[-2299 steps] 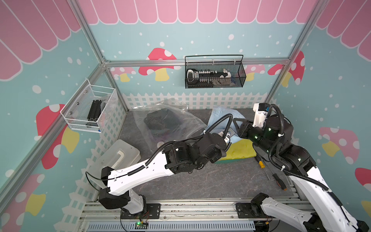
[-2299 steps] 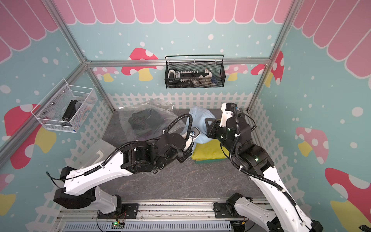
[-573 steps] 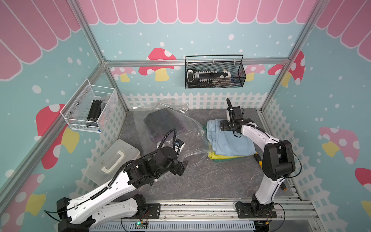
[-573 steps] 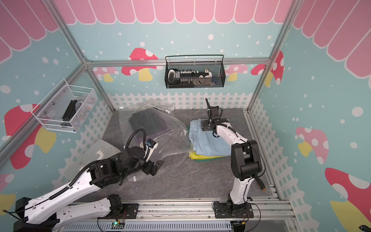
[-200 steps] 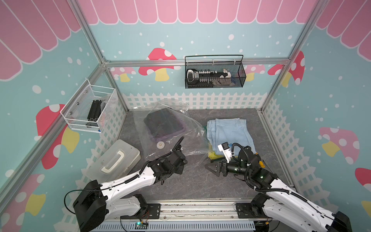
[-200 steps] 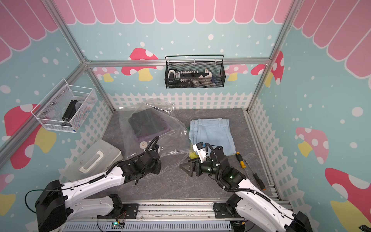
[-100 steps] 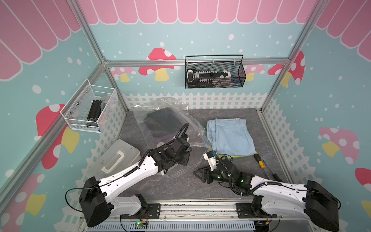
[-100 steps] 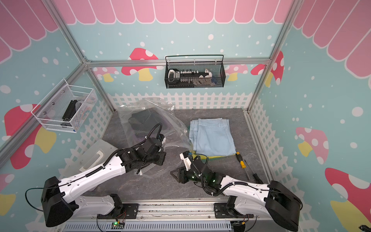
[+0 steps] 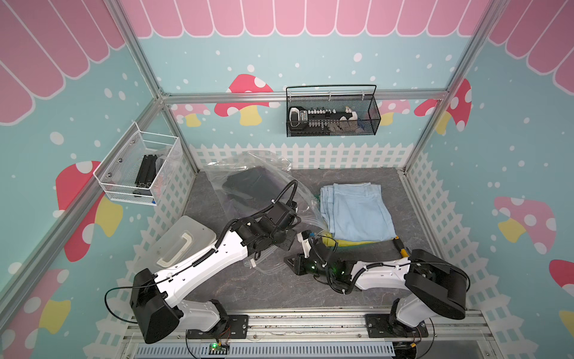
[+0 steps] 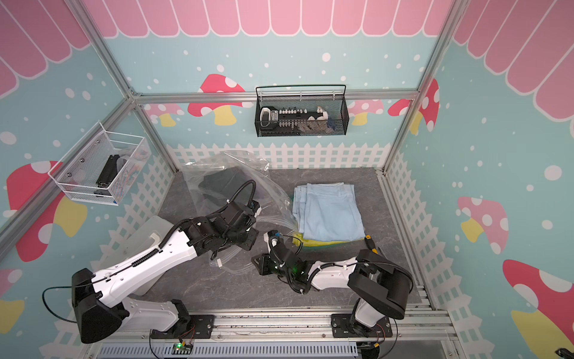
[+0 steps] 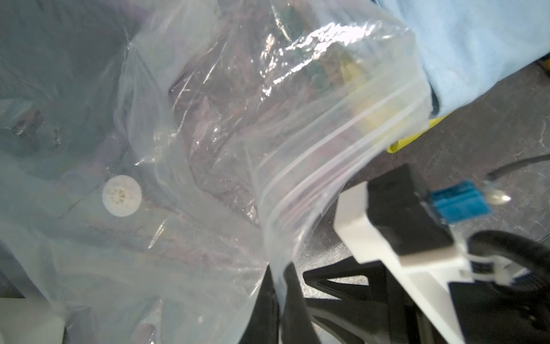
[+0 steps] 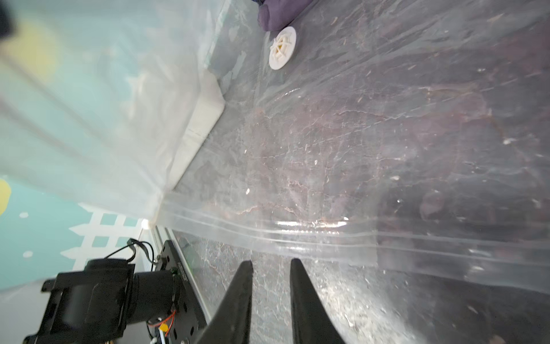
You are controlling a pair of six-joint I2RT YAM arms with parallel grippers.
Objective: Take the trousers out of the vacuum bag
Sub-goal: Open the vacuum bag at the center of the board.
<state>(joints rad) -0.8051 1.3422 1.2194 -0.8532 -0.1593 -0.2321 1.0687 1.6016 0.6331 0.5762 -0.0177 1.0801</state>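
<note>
- The left hand (image 11: 278, 268) is pressed together, pinching the ridged zip edge of the vacuum bag (image 11: 297, 125).
- The right hand (image 12: 271, 262) has its fingers slightly spread, low over the worktop (image 12: 327, 297), just short of the bag's edge and holding nothing.
- Dark trousers (image 9: 248, 183) lie inside the bag.
- Beside the bag, light blue trousers (image 9: 357, 208) rest on yellow trousers (image 9: 354, 243).

Robot lab enclosure: aluminium frame (image 9: 202, 99), printed mushroom backdrop walls (image 9: 310, 56), arm mounting rail (image 9: 304, 326).
</note>
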